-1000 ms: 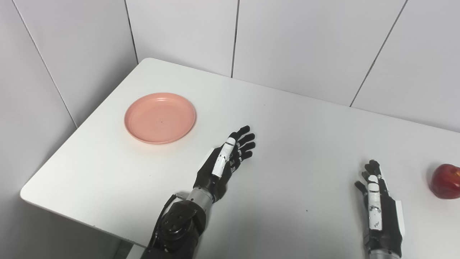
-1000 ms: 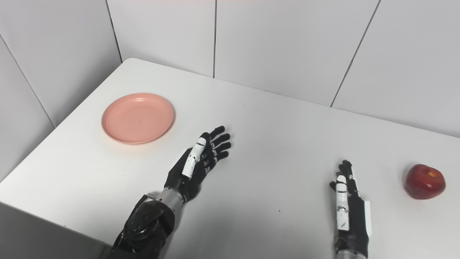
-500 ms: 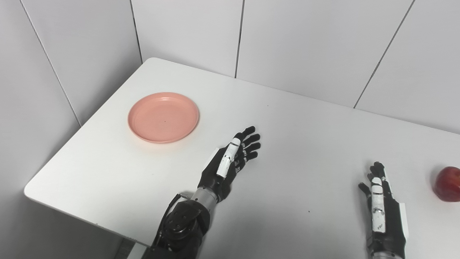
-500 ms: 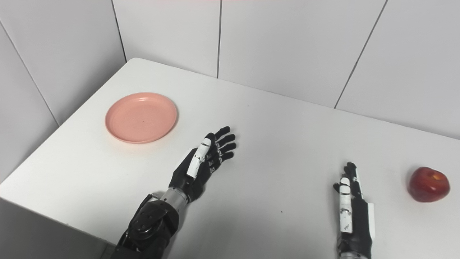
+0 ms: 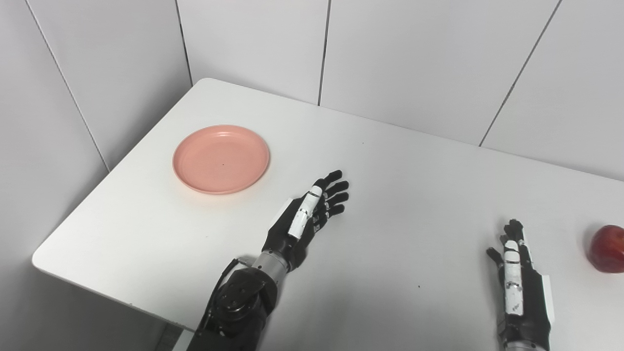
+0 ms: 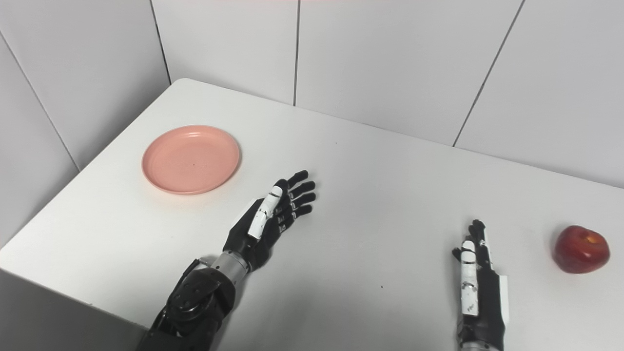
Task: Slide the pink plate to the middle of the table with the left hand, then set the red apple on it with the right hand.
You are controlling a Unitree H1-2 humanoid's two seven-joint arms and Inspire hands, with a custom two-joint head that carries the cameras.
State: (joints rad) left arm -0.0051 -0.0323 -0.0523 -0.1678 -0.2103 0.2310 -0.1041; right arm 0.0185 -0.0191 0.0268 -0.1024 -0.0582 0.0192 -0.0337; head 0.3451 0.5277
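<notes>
From my seat I have the white table (image 6: 390, 195) in both head cameras, set into a corner of pale grey panelled walls (image 6: 380, 63). The pink plate (image 6: 190, 159) lies flat at about ten o'clock from the table's middle, near the left edge, with nothing on it. My left hand (image 6: 270, 219) is over the tabletop at about four o'clock from the plate and well apart from it, edge-on with the thumb side up, fingers (image 6: 300, 187) straight and slightly spread, pointing toward one o'clock. It holds nothing. I cannot tell whether its lower edge touches the table.

My right hand (image 6: 477, 278) sits low at about five o'clock in the frame, also edge-on, fingers extended toward twelve o'clock and lying close together; it too is empty, with nothing between fingers and thumb. The red apple (image 6: 581, 248) stands on the table at about two o'clock from that hand, clear of it, its stem dimple turned up and a yellowish patch showing near the top. In the left eye view the apple (image 5: 607, 248) is cut by the right border.
</notes>
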